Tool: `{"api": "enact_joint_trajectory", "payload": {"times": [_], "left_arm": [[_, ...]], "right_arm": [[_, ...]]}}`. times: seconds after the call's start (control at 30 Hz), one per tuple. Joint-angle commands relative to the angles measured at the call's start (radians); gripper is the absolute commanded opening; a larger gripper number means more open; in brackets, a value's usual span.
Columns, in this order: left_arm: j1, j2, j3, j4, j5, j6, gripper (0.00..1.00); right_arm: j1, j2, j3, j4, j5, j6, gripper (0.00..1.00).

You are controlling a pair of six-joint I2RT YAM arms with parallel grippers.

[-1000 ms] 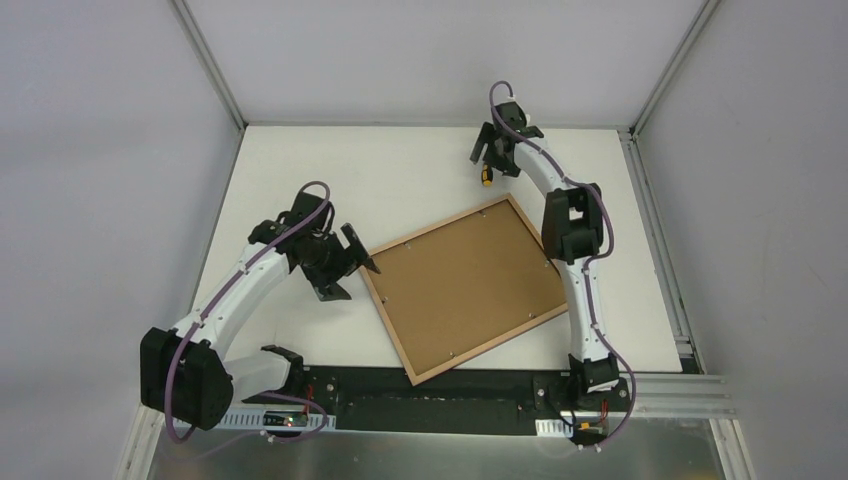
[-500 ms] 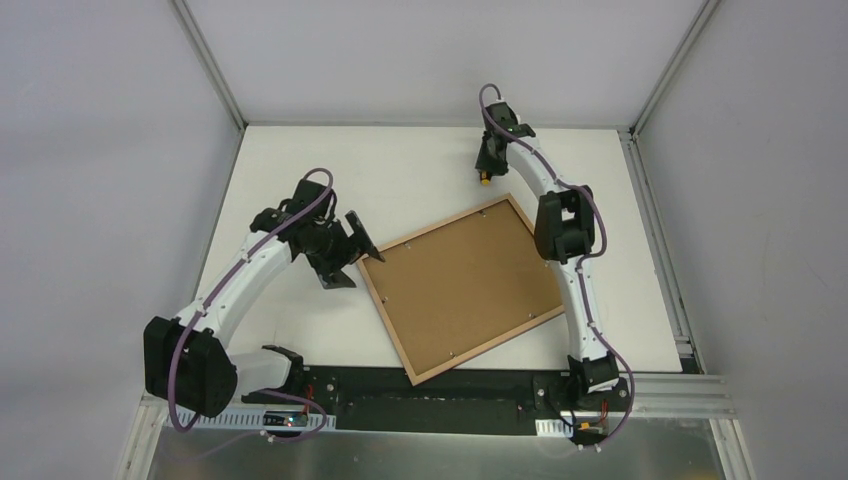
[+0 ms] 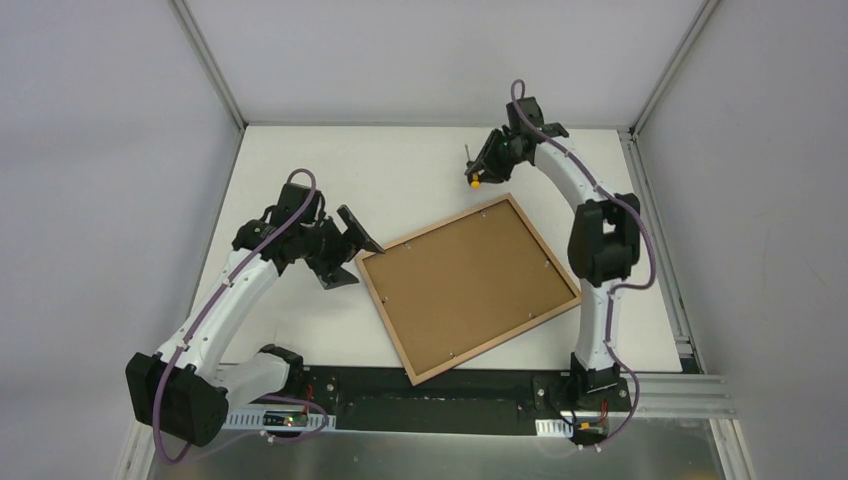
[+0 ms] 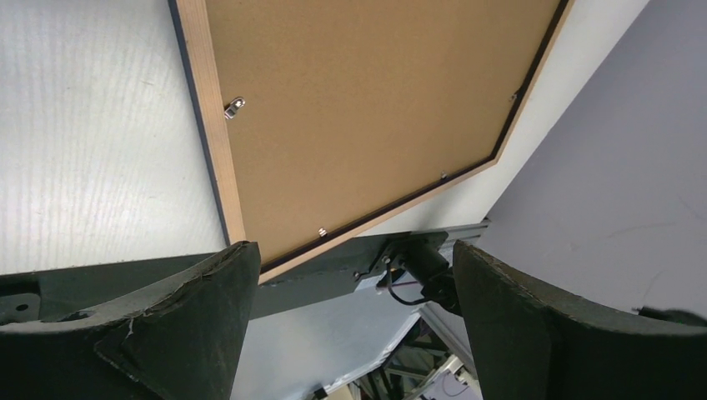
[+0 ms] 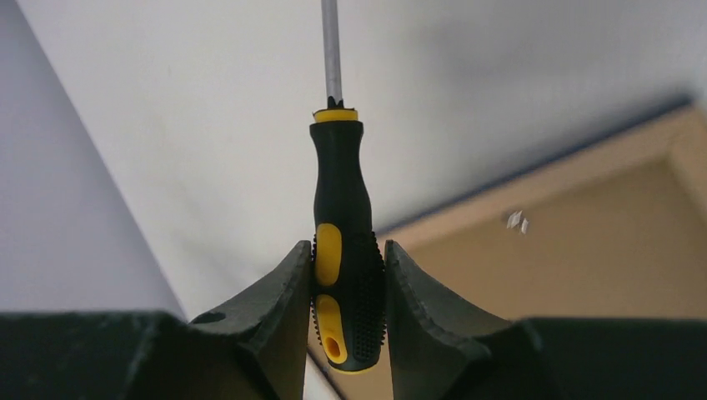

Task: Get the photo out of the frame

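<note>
The frame (image 3: 387, 318) lies face down and askew on the white table, its brown backing board (image 3: 470, 285) up. The photo is hidden beneath that board. My left gripper (image 3: 348, 255) hovers open at the frame's left corner with nothing between its fingers. The left wrist view looks down on the wooden rim (image 4: 215, 142), the board (image 4: 367, 108) and a metal tab (image 4: 234, 107). My right gripper (image 3: 490, 160) is just beyond the frame's far corner, shut on a black-and-yellow screwdriver (image 5: 340, 192). The screwdriver's shaft points away from the frame's rim (image 5: 567, 171).
Grey enclosure walls close in the table on three sides. An aluminium rail (image 3: 660, 250) runs along the right edge. A black base strip (image 3: 440, 400) with both arm mounts lies along the near edge, right behind the frame's near corner.
My right gripper has closed on the screwdriver and swung it up and slightly left, off the table. My left arm has shifted a little; its gripper stays open by the frame's left corner.
</note>
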Motion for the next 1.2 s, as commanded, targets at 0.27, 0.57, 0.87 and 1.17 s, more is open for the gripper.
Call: {"api": "enact_joint_trajectory", "payload": {"times": [0.27, 0.57, 0.87, 1.17], "left_arm": [[-0.061, -0.015, -0.093, 0.268, 0.104, -0.29, 0.92], [-0.197, 0.066, -0.123, 0.442, 0.057, -0.516, 0.92], [-0.247, 0.156, -0.105, 0.464, 0.055, -0.656, 0.92], [-0.317, 0.318, -0.01, 0.474, 0.076, -0.625, 0.75]], "right_arm": [[0.278, -0.76, -0.961, 0.288, -0.379, 0.13, 0.0], [0.485, -0.997, -1.227, 0.425, -0.225, 0.127, 0.0], [0.494, -1.07, -1.21, 0.412, -0.154, 0.095, 0.0], [0.505, -1.061, -1.129, 0.388, -0.156, 0.067, 0.0]]}}
